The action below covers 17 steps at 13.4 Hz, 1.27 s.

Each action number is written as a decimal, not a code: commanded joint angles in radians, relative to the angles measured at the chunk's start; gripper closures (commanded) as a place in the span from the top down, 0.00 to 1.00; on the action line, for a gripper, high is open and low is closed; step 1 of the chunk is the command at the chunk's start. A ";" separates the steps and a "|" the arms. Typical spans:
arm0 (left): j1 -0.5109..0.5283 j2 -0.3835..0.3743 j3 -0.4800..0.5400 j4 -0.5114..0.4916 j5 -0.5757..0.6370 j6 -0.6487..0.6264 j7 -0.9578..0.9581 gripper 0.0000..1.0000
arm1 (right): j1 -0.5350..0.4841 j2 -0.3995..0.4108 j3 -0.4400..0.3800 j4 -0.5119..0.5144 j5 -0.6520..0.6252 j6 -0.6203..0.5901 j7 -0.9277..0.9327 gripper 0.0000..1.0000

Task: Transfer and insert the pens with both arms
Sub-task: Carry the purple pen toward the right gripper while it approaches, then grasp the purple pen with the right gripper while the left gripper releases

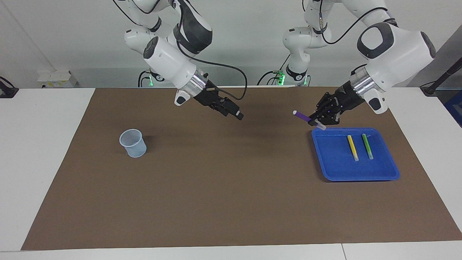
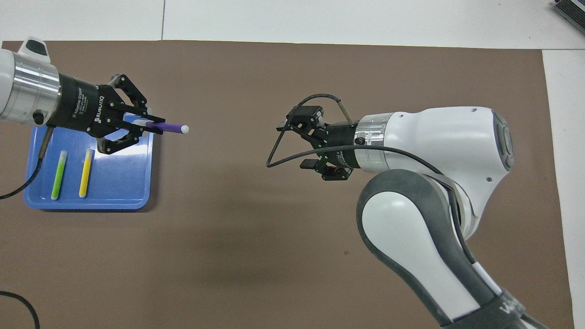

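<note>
Facing view – left gripper (image 1: 317, 122): in the air over the brown mat (image 1: 231, 202), just off the tray's corner nearest the robots; jaws closed on the purple pen (image 1: 304, 117)
Facing view – purple pen: held level, clear of the counter (image 1: 43, 144), white tip pointing toward the right arm's end, pale cap end sticking out past the jaws over the tray's edge
Facing view – blue tray (image 1: 339, 169): flat on the mat at the left arm's end; yellow pen (image 1: 352, 147) and green pen (image 1: 367, 146) lie in it side by side, apart, pale caps toward the counter's edge farthest from the robots
Facing view – right gripper (image 1: 236, 113): raised over mid-mat, angled down toward the purple pen; nothing in it
Facing view – clear cup (image 1: 133, 143): upright on the mat toward the right arm's end
Overhead view – left gripper (image 2: 148, 126): over the tray's corner; fingertips pinched on the purple pen (image 2: 171, 128), links splayed
Overhead view – right gripper (image 2: 299, 139): jaws spread wide, empty, facing the pen tip, well apart from it
Overhead view – tray (image 2: 123, 183): green pen (image 2: 58, 174) nearer the counter's end, yellow pen (image 2: 85, 172) beside it
</note>
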 commanded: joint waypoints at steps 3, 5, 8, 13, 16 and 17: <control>-0.054 -0.133 0.010 -0.164 -0.073 0.031 -0.097 0.00 | 0.081 -0.001 0.005 0.037 0.075 0.048 0.020 1.00; -0.061 -0.148 0.010 -0.193 -0.096 0.051 -0.114 0.00 | 0.158 -0.002 0.005 0.041 0.075 0.158 0.037 1.00; -0.074 -0.165 0.010 -0.217 -0.103 0.057 -0.123 0.00 | 0.253 -0.002 0.005 0.033 0.073 0.261 0.068 1.00; -0.074 -0.177 0.012 -0.231 -0.104 0.056 -0.129 0.00 | 0.287 0.031 0.005 0.035 0.062 0.344 0.039 1.00; -0.074 -0.179 0.010 -0.231 -0.104 0.054 -0.131 0.00 | 0.286 0.041 0.005 0.036 0.062 0.381 0.030 0.91; -0.074 -0.179 0.010 -0.231 -0.104 0.054 -0.132 0.00 | 0.287 0.041 0.005 0.036 0.062 0.384 0.027 0.83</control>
